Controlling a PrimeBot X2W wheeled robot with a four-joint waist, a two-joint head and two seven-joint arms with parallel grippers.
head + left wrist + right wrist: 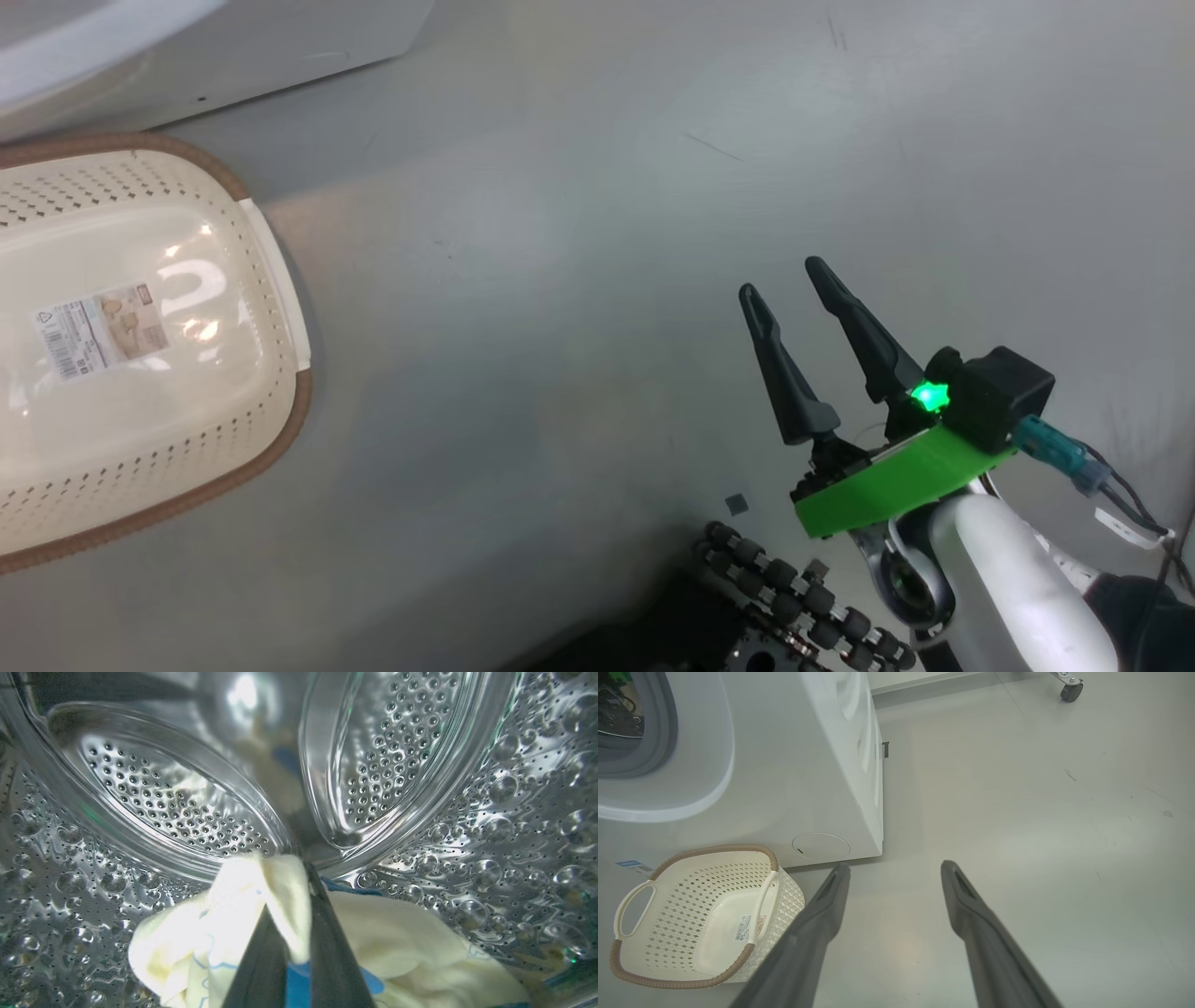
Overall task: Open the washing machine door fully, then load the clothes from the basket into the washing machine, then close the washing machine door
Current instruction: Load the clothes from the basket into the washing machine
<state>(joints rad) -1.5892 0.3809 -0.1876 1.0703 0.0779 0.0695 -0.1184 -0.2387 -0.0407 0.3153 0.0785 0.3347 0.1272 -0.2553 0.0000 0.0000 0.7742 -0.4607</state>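
Nearest me, the right gripper (782, 278) hangs over the grey floor (597, 187) with its two dark fingers spread wide and nothing between them. A green light glows at its wrist, above a green plastic plate.

Beyond it the basket (714, 849) stands on the floor, just in front of the washing machine (822, 765) and close to the lower front corner of the white cabinet. It is well apart from the right gripper (895, 866). Looking down into the basket (280, 439), I see its glossy cream bottom and the sticker (98, 331) stuck there, with the brown rim and white side handles around it. A small blue label (633, 865) shows just past the basket's far handle, and a round cap (821, 846) sits low on the machine's front.

Higher up, the grey gasket (663, 728) rings the machine's mouth, which stands uncovered. I cannot make out the door itself.

Deep inside, the left gripper (287, 886) is within the steel drum (490, 835). Its fingers are drawn nearly together, pinching a raised fold of the clothes (411, 938). The cream-yellow cloth, with thin blue lines and a bright blue patch near the fingers' base, lies heaped on the dimpled drum wall.

Far off, a caster wheel (1069, 690) rests on the floor.
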